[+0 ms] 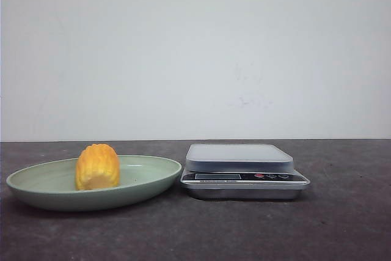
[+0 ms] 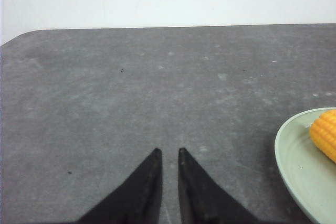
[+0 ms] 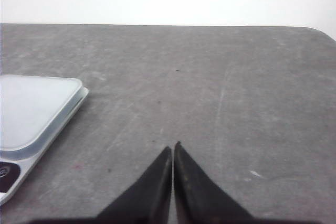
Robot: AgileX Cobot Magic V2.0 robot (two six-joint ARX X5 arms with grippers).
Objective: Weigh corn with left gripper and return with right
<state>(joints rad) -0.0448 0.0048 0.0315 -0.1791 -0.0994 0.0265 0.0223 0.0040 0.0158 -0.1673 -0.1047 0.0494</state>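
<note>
Front view: a stubby yellow-orange ridged corn cob [image 1: 97,167] stands in a shallow pale-green oval plate [image 1: 36,192] at left, just beside a silver digital kitchen scale [image 1: 244,171] whose platform is bare. Left wrist view: the left gripper [image 2: 168,153] hangs over grey table [image 2: 131,93], black fingers nearly together, holding nothing, the corn at the plate's edge of view. Right wrist view: the right gripper [image 3: 173,148] is closed and empty near the scale; the corn looks light, stiff and prone to roll, best pinched across its ridged flanks.
</note>
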